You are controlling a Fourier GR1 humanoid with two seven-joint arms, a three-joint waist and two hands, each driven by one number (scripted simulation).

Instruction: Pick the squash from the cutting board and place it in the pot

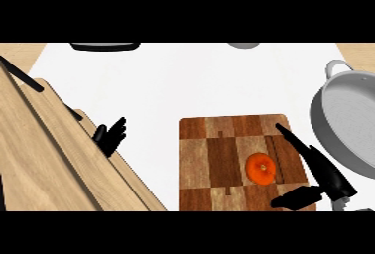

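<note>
The squash [261,168] lay on the board [219,163] at lower centre of the frame, on the white desk [190,84]. The right hand [319,171] spread wide just right of it, fingers straight over the board, thumb below, holding nothing. The pot [344,124] sat at the right edge. The left hand [110,135] rested open at centre left.

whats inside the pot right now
Nothing shows inside the pot: only its bare grey floor. Its right part runs out of view, so that side cannot be checked. The squash lies on the cutting board, beside the open right hand.
</note>
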